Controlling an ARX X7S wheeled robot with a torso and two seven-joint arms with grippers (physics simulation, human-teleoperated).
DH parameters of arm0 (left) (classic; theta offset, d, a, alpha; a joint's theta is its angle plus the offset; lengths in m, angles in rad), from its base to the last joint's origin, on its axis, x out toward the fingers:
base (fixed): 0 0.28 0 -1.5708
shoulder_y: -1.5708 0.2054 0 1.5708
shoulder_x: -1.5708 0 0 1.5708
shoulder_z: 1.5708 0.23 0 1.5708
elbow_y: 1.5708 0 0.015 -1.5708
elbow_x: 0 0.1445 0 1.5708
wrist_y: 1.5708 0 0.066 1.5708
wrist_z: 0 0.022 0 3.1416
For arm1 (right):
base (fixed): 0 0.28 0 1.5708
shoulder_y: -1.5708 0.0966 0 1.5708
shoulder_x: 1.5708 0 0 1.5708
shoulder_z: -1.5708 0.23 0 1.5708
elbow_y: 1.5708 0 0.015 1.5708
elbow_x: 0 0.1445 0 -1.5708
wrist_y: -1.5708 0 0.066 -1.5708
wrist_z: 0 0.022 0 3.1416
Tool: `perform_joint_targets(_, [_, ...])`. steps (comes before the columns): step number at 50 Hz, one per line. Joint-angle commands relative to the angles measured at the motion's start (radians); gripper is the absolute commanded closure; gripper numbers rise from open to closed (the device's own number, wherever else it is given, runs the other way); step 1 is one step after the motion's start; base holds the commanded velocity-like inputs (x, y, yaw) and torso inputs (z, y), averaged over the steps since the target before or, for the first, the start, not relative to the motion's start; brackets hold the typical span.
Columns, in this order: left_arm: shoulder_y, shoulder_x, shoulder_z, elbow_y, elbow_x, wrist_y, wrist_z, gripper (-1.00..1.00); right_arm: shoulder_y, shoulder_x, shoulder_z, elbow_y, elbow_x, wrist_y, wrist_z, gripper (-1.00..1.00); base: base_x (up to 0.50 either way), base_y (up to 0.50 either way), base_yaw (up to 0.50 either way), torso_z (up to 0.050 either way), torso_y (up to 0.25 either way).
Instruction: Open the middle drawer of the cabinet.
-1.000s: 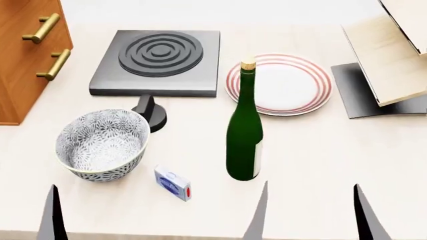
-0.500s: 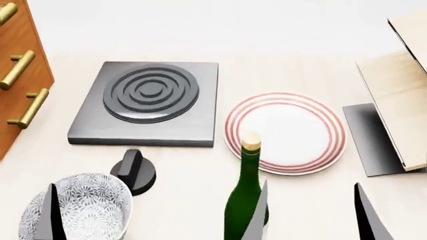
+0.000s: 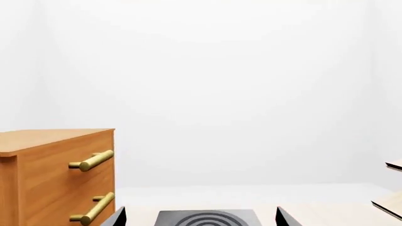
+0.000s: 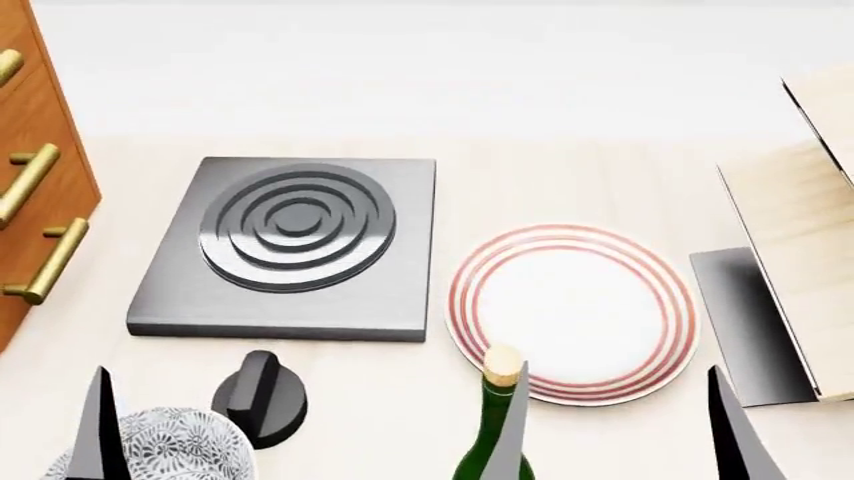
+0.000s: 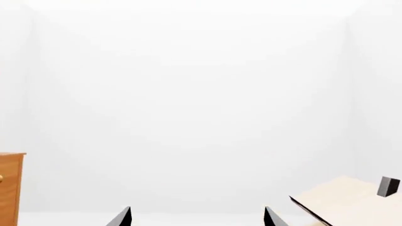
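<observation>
Both jaws stood spread wide with nothing between them: the left gripper (image 3: 197, 217) and the right gripper (image 5: 196, 216) each showed only two dark fingertips, well apart. From the head view I logged the left gripper's one visible fingertip (image 4: 96, 425) beside the patterned bowl (image 4: 174, 445); I could not tell what, if anything, lay in the bowl.

At far left stood the cabinet (image 4: 34, 190), upright on the table, with three brass handles visible in a column. I took the middle drawer (image 4: 24, 182) to be the second handle down; its front sat flush with its neighbours, so it was shut. Neither gripper touched it.

Right of the cabinet lay the grey hotplate (image 4: 294, 245), a bare strip of table between them. A black knob (image 4: 258, 408) sat near the hotplate's front edge. Next came the red-ringed plate (image 4: 571, 312), bare, with the bottle (image 4: 499, 425) just in front of it. At far right a light-wood rack (image 4: 801, 260) leaned over a dark base.

The table (image 4: 561, 180) was pale wood; the room behind was plain white.
</observation>
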Motion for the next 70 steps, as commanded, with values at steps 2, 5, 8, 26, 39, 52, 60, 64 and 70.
perform_joint_targets(2, [-0.002,-0.011,0.005,0.0,-0.006,0.0,-0.012,-1.0,0.002,0.012,-0.006,-0.004,0.009,-0.003,0.012,-1.0,0.0,0.0,0.0,0.05,0.0])
perform_joint_targets(5, [-0.003,-0.014,0.007,0.0,-0.007,0.0,-0.015,-1.0,0.002,0.014,-0.006,-0.004,0.013,-0.005,0.015,-1.0,0.0,0.0,0.0,0.05,0.0])
perform_joint_targets(8, [-0.003,-0.017,0.011,0.001,-0.006,0.0,-0.017,-1.0,0.003,0.018,-0.005,-0.003,0.018,-0.001,0.015,-1.0,0.0,0.0,0.0,0.05,0.0])
perform_joint_targets(26, [0.009,-0.031,0.025,-0.013,0.008,0.052,-0.036,-1.0,-0.006,0.042,-0.015,0.004,0.028,-0.04,0.017,-1.0,0.44,0.0,0.0,0.014,0.0])
perform_joint_targets(39, [0.007,-0.039,0.03,-0.017,0.005,0.054,-0.047,-1.0,-0.004,0.049,-0.021,0.0,0.021,-0.036,0.035,-1.0,0.35,0.0,0.0,0.0,0.0])
perform_joint_targets(52, [0.004,-0.05,0.038,-0.019,0.004,0.055,-0.061,-1.0,-0.018,0.076,0.006,-0.088,0.024,0.002,0.072,-1.0,0.0,0.0,0.0,0.0,0.0])
perform_joint_targets(60, [0.004,-0.059,0.038,-0.016,-0.003,0.049,-0.072,-1.0,-0.094,0.987,-0.19,-0.091,0.287,-0.393,1.001,-1.0,0.0,0.0,0.0,0.0,0.0])
perform_joint_targets(64, [0.004,-0.063,0.043,-0.016,-0.004,0.049,-0.077,-1.0,-0.025,1.127,-0.324,-0.09,0.28,-0.457,1.238,-1.0,0.0,0.0,0.0,0.0,0.0])
perform_joint_targets(70, [0.001,-0.067,0.042,-0.022,-0.009,0.051,-0.083,-1.0,0.028,1.198,-0.413,-0.09,0.274,-0.482,1.334,-1.0,0.0,0.0,0.0,0.0,0.0])
